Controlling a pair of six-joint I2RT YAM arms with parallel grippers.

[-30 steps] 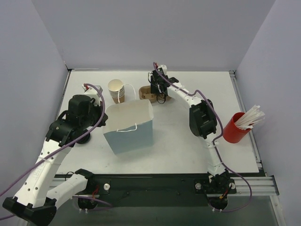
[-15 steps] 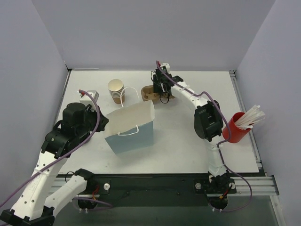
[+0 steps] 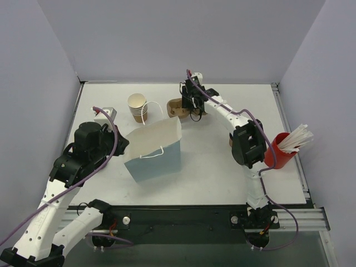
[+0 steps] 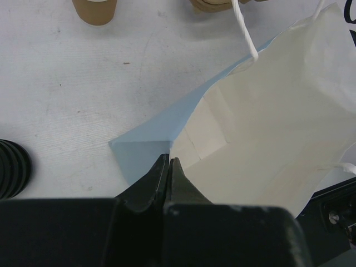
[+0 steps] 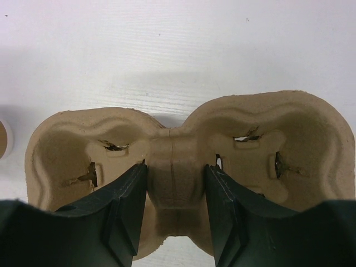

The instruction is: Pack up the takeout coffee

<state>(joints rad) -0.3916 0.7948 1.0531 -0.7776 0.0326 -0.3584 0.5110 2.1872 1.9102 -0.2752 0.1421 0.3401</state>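
The brown moulded-pulp two-cup tray (image 3: pixel 174 107) is held up above the back of the table, and both its hollows are empty (image 5: pixel 289 128). My right gripper (image 3: pixel 191 105) straddles its middle bridge, one finger in each hollow, pressed against the bridge (image 5: pixel 175 167). No lidded coffee cups are in view. A light blue paper bag (image 3: pixel 156 158) with a cream inside (image 4: pixel 267 128) stands open in the middle. My left gripper (image 3: pixel 123 146) is shut on the bag's left rim (image 4: pixel 168 161).
A stack of lidless tan cups (image 3: pixel 137 105) stands just left of the tray, behind the bag. It also shows in the left wrist view (image 4: pixel 94 8). A red cup of white straws (image 3: pixel 276 151) stands at the right edge. Walls enclose the left, back and right sides.
My left arm has moved only a little at the bag's left rim. The bag's mouth has shifted a little. My right arm has risen slightly with the tray.
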